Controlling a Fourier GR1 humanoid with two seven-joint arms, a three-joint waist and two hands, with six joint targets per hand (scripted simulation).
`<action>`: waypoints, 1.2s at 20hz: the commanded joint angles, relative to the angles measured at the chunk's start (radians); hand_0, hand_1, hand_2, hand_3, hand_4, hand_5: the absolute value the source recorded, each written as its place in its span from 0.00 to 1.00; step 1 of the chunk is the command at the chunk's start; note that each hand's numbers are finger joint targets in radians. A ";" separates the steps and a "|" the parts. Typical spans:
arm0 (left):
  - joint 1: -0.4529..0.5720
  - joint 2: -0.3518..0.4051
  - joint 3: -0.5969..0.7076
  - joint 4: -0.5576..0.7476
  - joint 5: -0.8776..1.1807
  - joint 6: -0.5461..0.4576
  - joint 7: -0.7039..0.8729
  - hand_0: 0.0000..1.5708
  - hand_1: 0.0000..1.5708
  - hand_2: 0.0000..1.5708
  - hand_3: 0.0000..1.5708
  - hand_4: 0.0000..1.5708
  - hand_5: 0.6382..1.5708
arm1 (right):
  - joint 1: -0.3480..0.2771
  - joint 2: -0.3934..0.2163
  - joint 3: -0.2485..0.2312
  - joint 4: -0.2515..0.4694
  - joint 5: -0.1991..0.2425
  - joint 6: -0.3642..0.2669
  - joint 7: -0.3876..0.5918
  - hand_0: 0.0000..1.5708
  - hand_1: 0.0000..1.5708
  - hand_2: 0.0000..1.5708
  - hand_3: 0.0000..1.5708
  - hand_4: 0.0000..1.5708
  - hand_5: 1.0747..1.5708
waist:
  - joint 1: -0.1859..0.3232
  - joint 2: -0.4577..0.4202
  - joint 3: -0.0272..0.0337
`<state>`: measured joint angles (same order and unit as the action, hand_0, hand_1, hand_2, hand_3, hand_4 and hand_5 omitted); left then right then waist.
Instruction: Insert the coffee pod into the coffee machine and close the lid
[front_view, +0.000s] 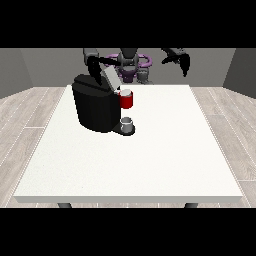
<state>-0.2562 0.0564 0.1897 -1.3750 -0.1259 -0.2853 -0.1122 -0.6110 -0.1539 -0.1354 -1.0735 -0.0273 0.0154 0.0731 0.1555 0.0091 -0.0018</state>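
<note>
White table (150, 160) carries your black machine (95, 107), lid (111, 77) raised, cup (127, 123) beneath its red head (127, 100). Pod: its pale top shows in the red head. Hand at the view's left (93, 70) meets the lid, hand at the view's right (183, 61) hangs apart; fingers unclear.

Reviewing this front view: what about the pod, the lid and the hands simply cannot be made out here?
- Coffee pod: its pale top shows in the red holder; the rest of it cannot be seen.
- Hand at the view's left: on the coffee machine near the raised lid; finger pose too small to read.
- Hand at the view's right: raised off the table; its fingers cannot be read.
</note>
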 joint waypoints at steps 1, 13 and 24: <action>0.068 0.005 -0.020 -0.061 -0.011 0.017 0.002 0.00 0.00 0.00 0.00 0.20 1.00 | -0.008 0.000 0.000 0.043 0.001 0.012 -0.034 0.00 0.00 0.00 0.00 0.00 1.00 | 0.017 0.011 0.0019; 0.010 0.059 -0.003 -0.026 0.022 0.012 0.026 0.00 0.00 0.00 0.00 0.24 1.00 | -0.194 -0.010 0.055 0.055 0.065 0.006 0.021 0.00 0.00 0.00 0.00 0.07 1.00 | 0.005 0.058 0.0016; 0.017 0.021 -0.062 -0.054 0.004 0.016 -0.008 0.00 0.00 0.00 0.00 0.21 1.00 | -0.295 0.004 0.093 0.049 0.124 -0.041 0.042 0.00 0.00 0.00 0.00 0.00 1.00 | 0.105 0.103 0.0014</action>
<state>-0.2413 0.0811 0.1417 -1.4209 -0.1209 -0.2611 -0.0989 -0.8330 -0.1681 -0.0885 -1.0209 0.0536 -0.0254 0.1791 0.1967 0.0959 0.0089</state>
